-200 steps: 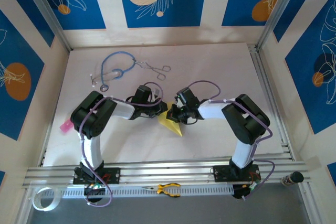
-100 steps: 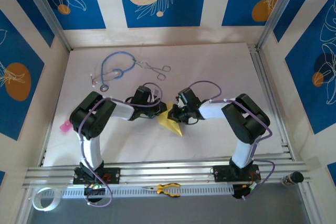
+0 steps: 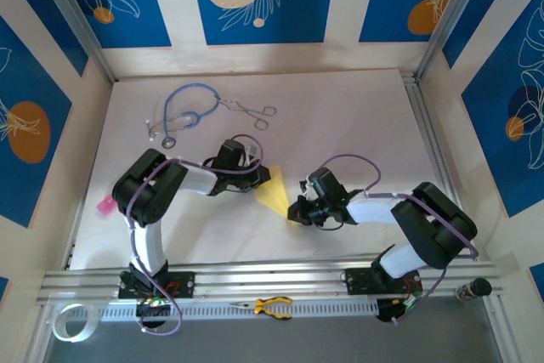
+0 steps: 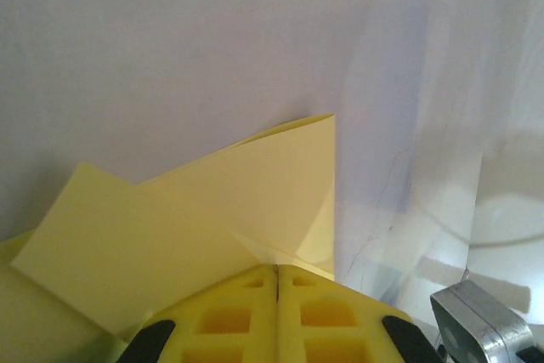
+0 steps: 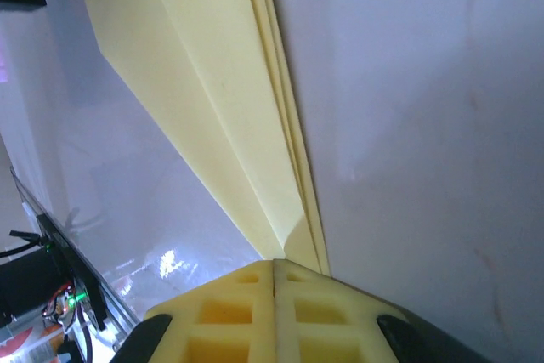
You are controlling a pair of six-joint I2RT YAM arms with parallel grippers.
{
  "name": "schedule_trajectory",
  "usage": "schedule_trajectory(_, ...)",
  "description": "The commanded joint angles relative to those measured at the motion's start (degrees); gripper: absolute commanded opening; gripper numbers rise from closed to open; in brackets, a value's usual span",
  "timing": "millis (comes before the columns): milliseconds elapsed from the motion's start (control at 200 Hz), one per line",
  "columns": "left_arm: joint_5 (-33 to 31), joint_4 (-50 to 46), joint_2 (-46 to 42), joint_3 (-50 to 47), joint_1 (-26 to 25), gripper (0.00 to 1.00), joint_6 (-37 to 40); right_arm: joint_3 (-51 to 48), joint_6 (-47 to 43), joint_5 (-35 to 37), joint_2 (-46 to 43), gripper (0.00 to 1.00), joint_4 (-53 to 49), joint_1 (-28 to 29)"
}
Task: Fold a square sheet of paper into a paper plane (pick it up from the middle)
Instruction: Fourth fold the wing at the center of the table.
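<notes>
**Pincers on both ends of the paper plane: handling notes**

Right pincer [image 3: 295, 212]: pads pressed together, nipping the narrow tip of the paper plane [image 3: 274, 195] on the side nearest the arm bases. In the right wrist view the layered edges run away from the closed pads in a tight stack, with crisp creases.

Paper plane: pale yellow, folded to a long narrow triangle. It spans between the two pincers over the middle of the tabletop [image 3: 357, 125]. I cannot tell whether it rests on the surface or hangs just clear of it.

Left pincer [image 3: 257, 178]: also closed, pinching the wide tail end just beyond. In the left wrist view one flap stands loose beside the pads, not flat against the rest.

Handling, judged:
- Very light and thin, with no stiffness across the flaps.
- Stiffer along the centre crease, where the layers stack.
- Smooth, so it is likely to slide between the foam pads if pulled.
- The tip would crumple or tear easily, and pulling the two ends apart is the main risk.
- The best hold is on the layered spine close to the fold, not on a single loose flap.
- Any pressing of creases wants the tabletop beneath it.

Far side: stethoscope [image 3: 183, 116] and a small clamp [image 3: 252, 111], well apart from the work.
</notes>
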Motion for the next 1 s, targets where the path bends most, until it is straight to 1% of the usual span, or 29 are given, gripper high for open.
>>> schedule_trajectory(0,-4.06,-7.9,1.91,-1.63,0.27,0.05,0.43,-3.18,-1.28,-0.99,-0.15,0.01,-6.48,0.3)
schedule_trajectory(215,-3.95,-6.69,1.95,-2.08,0.27,0.05,-0.6,-3.7,-2.98,-1.21,-2.84,0.01,-8.78,-0.35)
schedule_trajectory(450,-3.8,-6.77,1.13,-2.45,0.22,0.05,-0.57,-1.63,-4.02,-3.64,-10.22,0.03,-12.51,-4.8)
schedule_trajectory(535,-3.88,-6.5,0.7,-2.76,0.21,0.05,-1.06,-1.2,-4.1,-4.88,-10.19,0.07,-11.71,-6.59)
schedule_trajectory(625,-3.71,-6.12,0.49,-3.04,0.26,0.05,-2.6,1.0,-4.97,-10.42,-6.9,0.13,-11.99,-8.99)
schedule_trajectory(710,-3.84,-6.9,0.21,-2.79,0.23,0.04,-3.23,3.05,-5.57,-14.14,-4.79,0.18,-12.2,-9.27)
schedule_trajectory(805,-4.23,-7.81,-0.09,-2.69,0.2,0.04,-3.45,3.39,-4.72,-14.96,-4.58,0.23,-11.87,-9.02)
schedule_trajectory(865,-4.4,-8.74,-0.22,-2.29,0.24,0.04,-3.61,3.37,-4.78,-15.62,-4.43,0.28,-12.06,-9.03)
schedule_trajectory(995,-4.24,-9.15,-0.22,-2.02,0.2,0.04,-4.36,3.57,-5.53,-15.95,-2.4,0.3,-13.96,-8.97)
